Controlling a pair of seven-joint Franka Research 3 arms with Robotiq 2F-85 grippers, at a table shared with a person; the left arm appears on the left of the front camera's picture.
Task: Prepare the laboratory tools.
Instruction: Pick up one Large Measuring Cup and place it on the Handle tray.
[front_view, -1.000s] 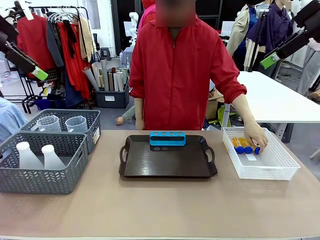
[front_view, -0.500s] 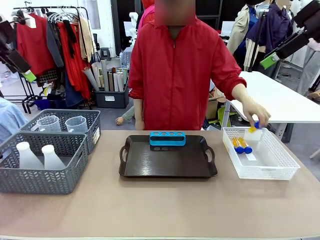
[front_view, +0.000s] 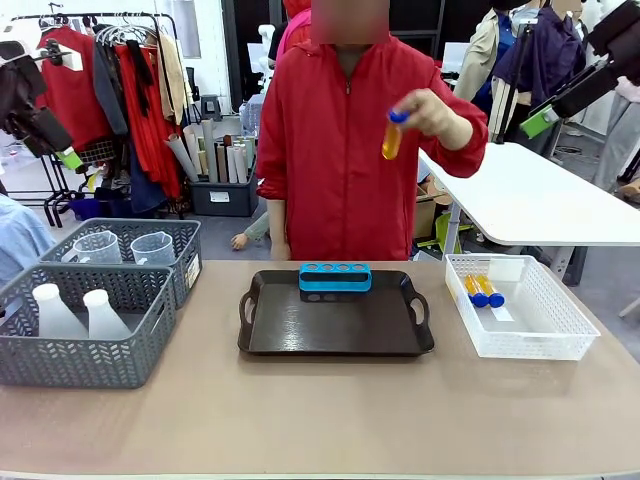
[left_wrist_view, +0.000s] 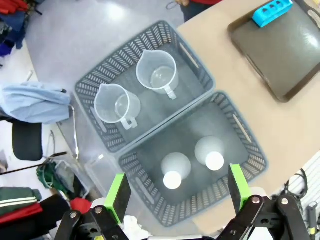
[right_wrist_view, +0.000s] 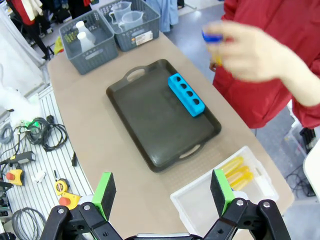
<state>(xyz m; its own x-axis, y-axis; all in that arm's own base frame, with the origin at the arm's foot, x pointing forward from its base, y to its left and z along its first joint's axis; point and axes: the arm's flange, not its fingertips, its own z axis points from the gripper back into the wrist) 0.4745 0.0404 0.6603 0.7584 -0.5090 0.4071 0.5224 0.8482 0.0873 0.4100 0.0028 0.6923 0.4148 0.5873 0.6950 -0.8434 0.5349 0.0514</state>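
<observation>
Person's hand (front_view: 440, 118) holds an orange-filled, blue-capped test tube (front_view: 392, 136) cap-up, high beyond the dark brown handled tray (front_view: 330, 335), probably bound for the small blue four-hole rack (front_view: 335, 277) on the tray's far edge. Left tool (left_wrist_view: 177, 190) and right tool (right_wrist_view: 162, 191) hang wide and empty, clear of the tray.

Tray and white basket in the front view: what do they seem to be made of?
The tray looks like moulded plastic, dark brown and semi-matte: soft reflections, a rounded raised rim, cut-out handles. The white basket looks like thin white plastic: fine moulded mesh walls with a solid rim. Both are judged by look alone.
</observation>
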